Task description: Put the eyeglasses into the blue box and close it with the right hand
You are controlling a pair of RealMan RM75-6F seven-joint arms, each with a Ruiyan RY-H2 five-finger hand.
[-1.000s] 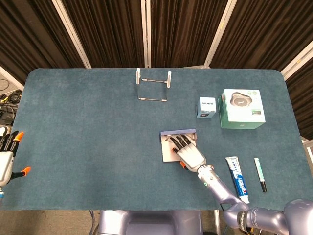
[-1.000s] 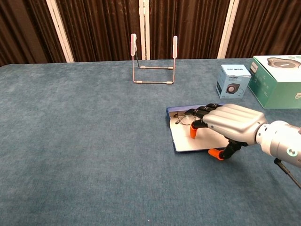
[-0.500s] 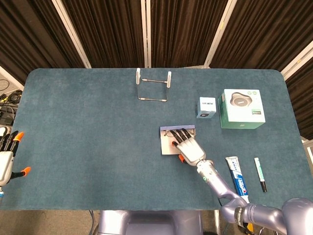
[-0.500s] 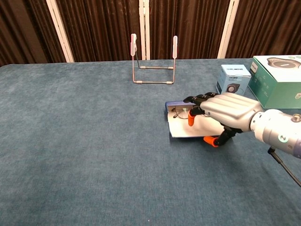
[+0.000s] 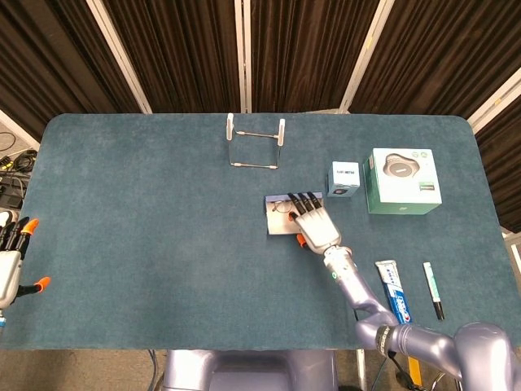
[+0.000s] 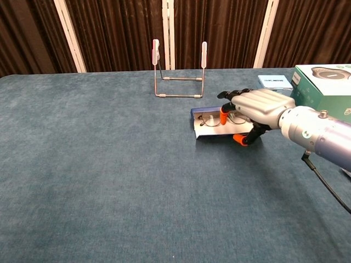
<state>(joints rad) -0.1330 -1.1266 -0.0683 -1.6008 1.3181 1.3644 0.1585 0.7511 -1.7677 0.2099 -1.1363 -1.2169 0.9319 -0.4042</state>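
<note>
The thin wire-framed eyeglasses (image 6: pixel 215 119) already lie inside the shallow blue rectangular box (image 6: pixel 204 113), which rests on the teal felt-covered table (image 5: pixel 146 212); the silver right hand (image 6: pixel 253 106), fingers extended side by side, rests over the raised white-lined lid (image 6: pixel 219 133), so closing appears under way but unfinished. The left hand (image 5: pixel 11 262) sits at the table's edge with fingers apart, holding nothing. Three boxes and one pair of eyeglasses are visible.
</note>
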